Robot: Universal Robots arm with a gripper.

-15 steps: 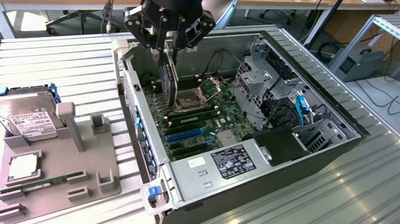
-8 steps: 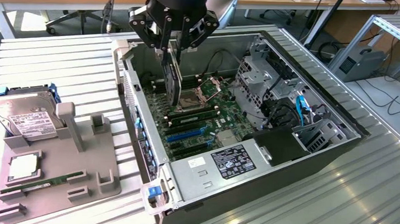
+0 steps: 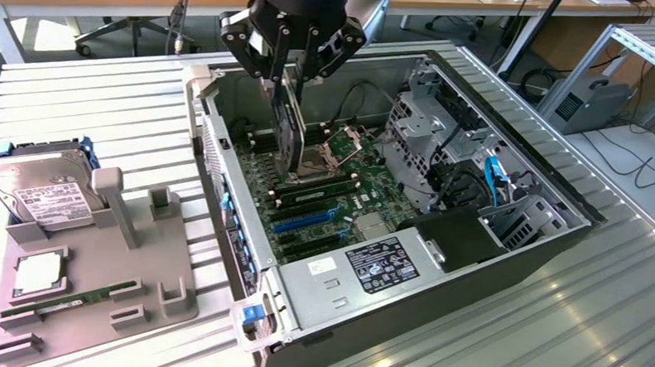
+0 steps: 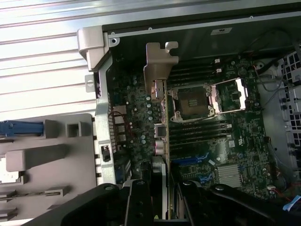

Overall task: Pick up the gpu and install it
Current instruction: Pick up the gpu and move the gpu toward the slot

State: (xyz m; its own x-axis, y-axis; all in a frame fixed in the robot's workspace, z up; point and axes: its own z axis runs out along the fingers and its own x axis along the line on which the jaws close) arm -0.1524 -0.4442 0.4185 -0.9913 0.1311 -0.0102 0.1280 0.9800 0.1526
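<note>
The gpu (image 3: 289,130) hangs edge-down inside the open computer case (image 3: 232,229), just over the motherboard (image 3: 360,189) near the CPU socket (image 4: 193,101). My gripper (image 3: 292,74) is shut on the card's upper edge. In the wrist view the gpu (image 4: 161,125) appears edge-on, with its silver bracket (image 4: 160,63) toward the case's rear wall. My gripper (image 4: 162,200) has one black finger on each side of the card. The blue expansion slots (image 3: 303,221) lie on the board a little nearer the power supply than the card.
A grey parts fixture (image 3: 96,306) sits at the exterior view's left, bearing a hard drive (image 3: 40,189), a processor chip (image 3: 38,274) and a green memory stick (image 3: 68,298). Inside the case are a power supply (image 3: 382,265), a drive cage (image 3: 419,125) and loose cables (image 3: 488,178).
</note>
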